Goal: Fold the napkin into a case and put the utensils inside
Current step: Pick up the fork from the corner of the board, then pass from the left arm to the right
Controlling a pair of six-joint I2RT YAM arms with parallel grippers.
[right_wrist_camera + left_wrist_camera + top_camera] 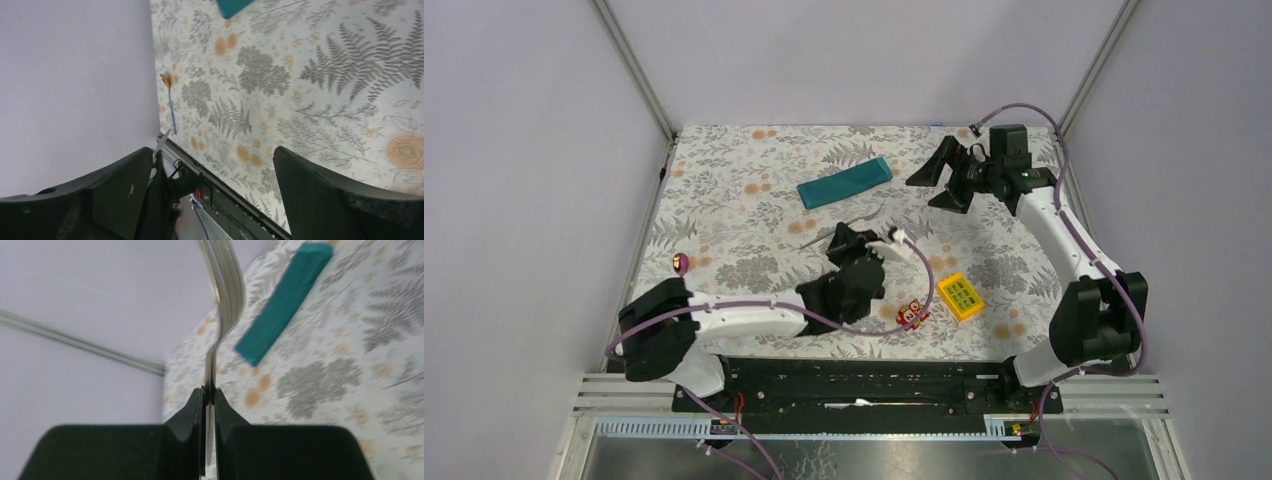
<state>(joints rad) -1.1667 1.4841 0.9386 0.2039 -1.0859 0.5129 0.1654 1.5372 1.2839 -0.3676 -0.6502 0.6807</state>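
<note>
Your left gripper (209, 396) was clamped on the thin stem of a metal utensil (227, 285), with both fingers pressed flat against it. In the left wrist view, the utensil ran straight out from the fingertips and curved into a wider head marked by long parallel ribs, like the tines of a fork. The overhead view showed this gripper over the middle of the table (724, 180), with the utensil lifted off the flowered tablecloth and pointing mostly to the right.

The case (844, 183), a narrow teal strip of folded napkin, lay flat on the cloth beyond the left gripper. It sat at a slant, with its right end farther away than its left. The head of the utensil was near the case but clear of it. From these views you could not tell whether either end of the case was open.

Your right gripper (944, 180) was near the far right corner of the table. Its fingers (125, 190) were spread wide with nothing between them. It sat just to the right of the case and was not touching it.

The spoon (170, 100) lay by itself along the left edge of the table, well apart from the case and both grippers. It had a reddish bowl and a thin bluish handle.

A yellow gridded block (960, 296) and a small red owl toy (912, 315) sat close together near the front of the table, to the right of the left arm.
</note>
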